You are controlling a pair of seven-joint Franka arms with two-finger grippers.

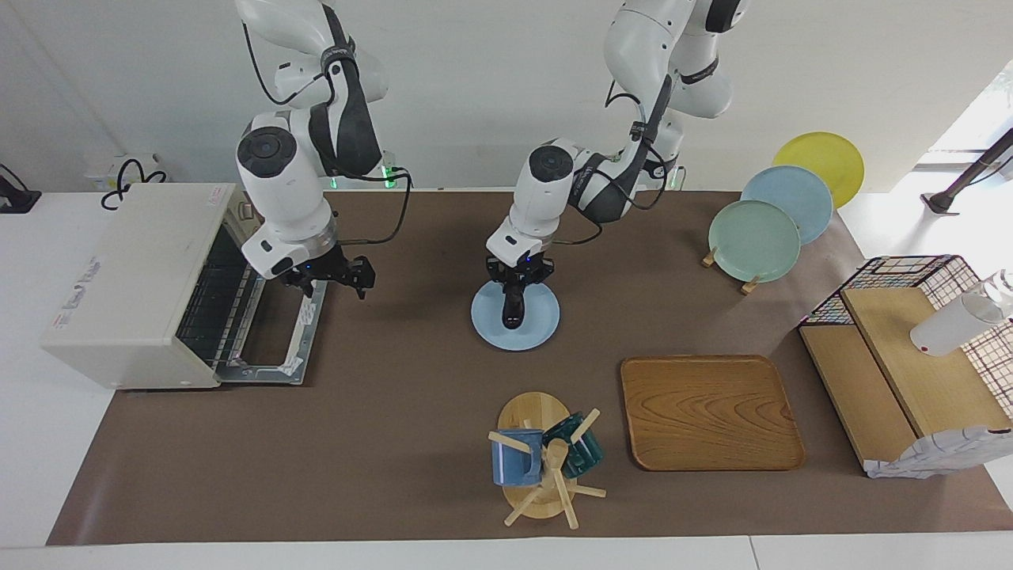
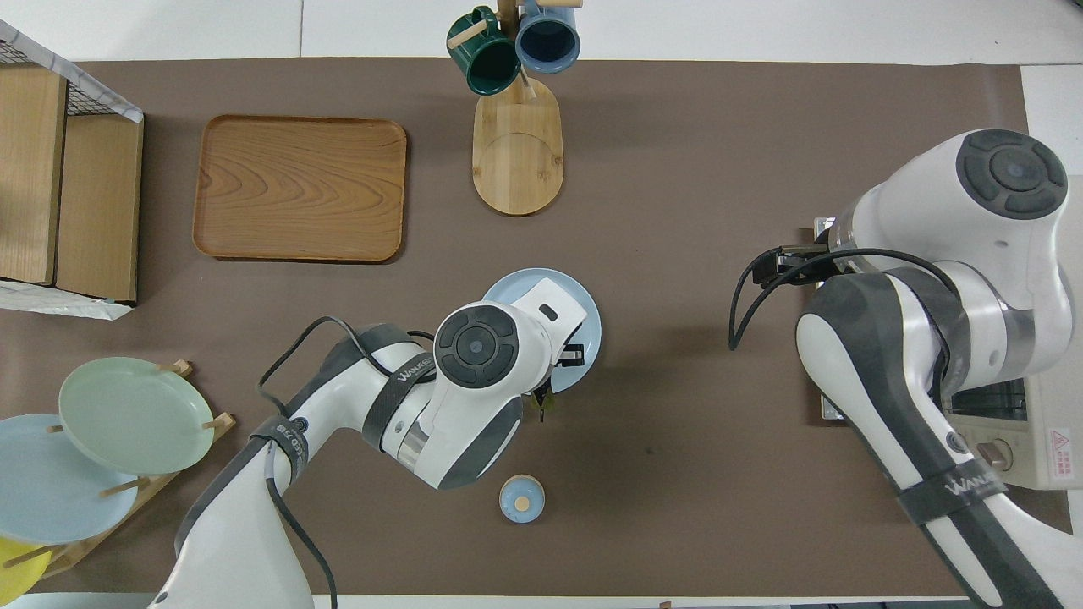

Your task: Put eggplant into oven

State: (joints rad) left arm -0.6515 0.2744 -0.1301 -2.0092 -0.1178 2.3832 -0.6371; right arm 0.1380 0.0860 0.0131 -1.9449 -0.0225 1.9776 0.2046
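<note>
Eggplant [image 1: 513, 305] hangs upright from left fingers [image 1: 510, 279], stem up.

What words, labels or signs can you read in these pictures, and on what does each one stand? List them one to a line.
"WANJEED": on the dark band of the left arm, partly turned away.
"WANJ...": on the dark band of the right arm, the end cut off by the curve.
Red warning triangle with small print below: on the oven; print too small to read.
Faint lettering and a red label on the oven's top, in the facing view: too blurred to read.
</note>
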